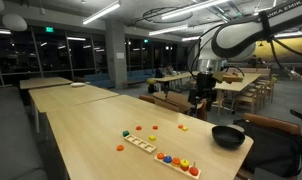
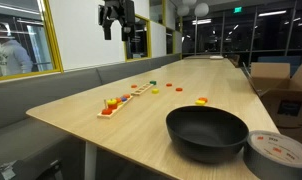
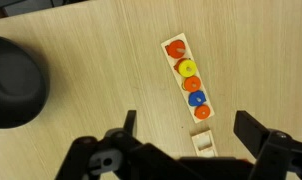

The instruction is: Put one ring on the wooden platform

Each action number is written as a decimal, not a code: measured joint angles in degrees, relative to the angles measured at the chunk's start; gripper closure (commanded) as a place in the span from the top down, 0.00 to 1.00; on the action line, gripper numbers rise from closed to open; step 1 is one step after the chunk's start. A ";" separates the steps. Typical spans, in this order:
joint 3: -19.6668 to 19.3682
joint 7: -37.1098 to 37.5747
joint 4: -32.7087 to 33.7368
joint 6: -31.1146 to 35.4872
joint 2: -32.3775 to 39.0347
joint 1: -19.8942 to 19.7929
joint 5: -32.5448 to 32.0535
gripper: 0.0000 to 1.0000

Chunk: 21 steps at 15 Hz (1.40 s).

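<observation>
The wooden platform is a short light-wood strip holding a row of orange, yellow, red and blue pieces; it shows in both exterior views. Several small orange rings lie loose on the table, such as one ring and another. No loose ring shows in the wrist view. My gripper is open and empty. It hangs well above the table in both exterior views, looking down over the platform's end.
A paler, nearly bare wooden board lies in line with the platform. A black bowl stands near the table's end. A tape roll sits beside it. Yellow pieces lie nearby.
</observation>
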 measured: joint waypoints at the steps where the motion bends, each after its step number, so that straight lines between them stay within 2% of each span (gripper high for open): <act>1: 0.00 0.00 0.26 0.09 -0.01 0.00 0.00 1.00; 8: 0.02 -0.01 0.91 0.09 -0.18 0.00 0.00 1.00; 12: 1.45 -2.45 0.14 1.96 0.86 1.11 -0.22 1.00; 21: 6.93 -8.89 0.79 19.67 9.77 10.61 0.46 1.00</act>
